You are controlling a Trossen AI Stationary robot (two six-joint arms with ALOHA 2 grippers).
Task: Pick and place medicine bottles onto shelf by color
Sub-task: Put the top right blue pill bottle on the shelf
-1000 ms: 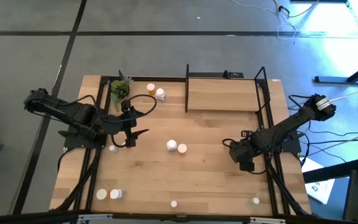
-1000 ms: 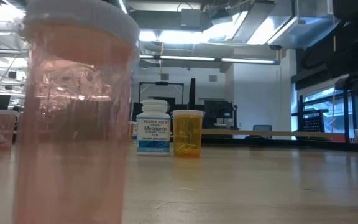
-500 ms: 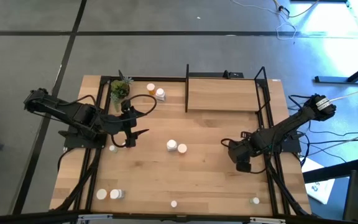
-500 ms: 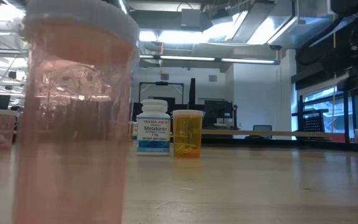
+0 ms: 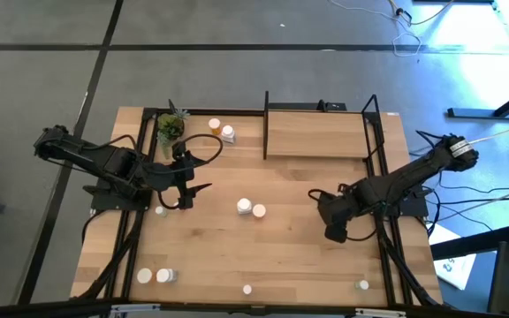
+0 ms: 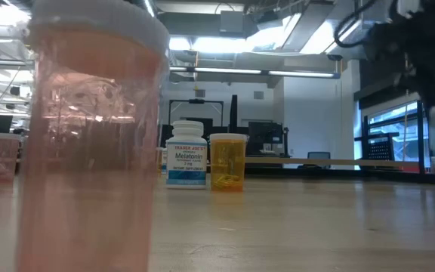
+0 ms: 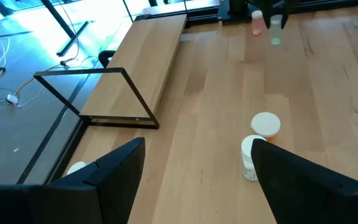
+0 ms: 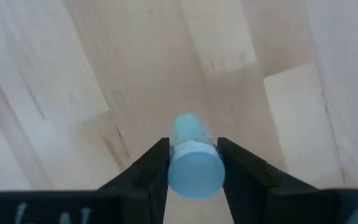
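Right pincer clamping pale bottle

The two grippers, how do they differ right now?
The right gripper is shut on a pale blue bottle; the left gripper is open and holds nothing. The right one looks down at bare tabletop; the left one faces two bottles and the shelf. Both have dark fingers.

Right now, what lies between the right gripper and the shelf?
A pink bottle on the tabletop, seen in the left wrist view. The right gripper holds a pale blue bottle between its fingers, and the pink bottle stands between it and the shelf.
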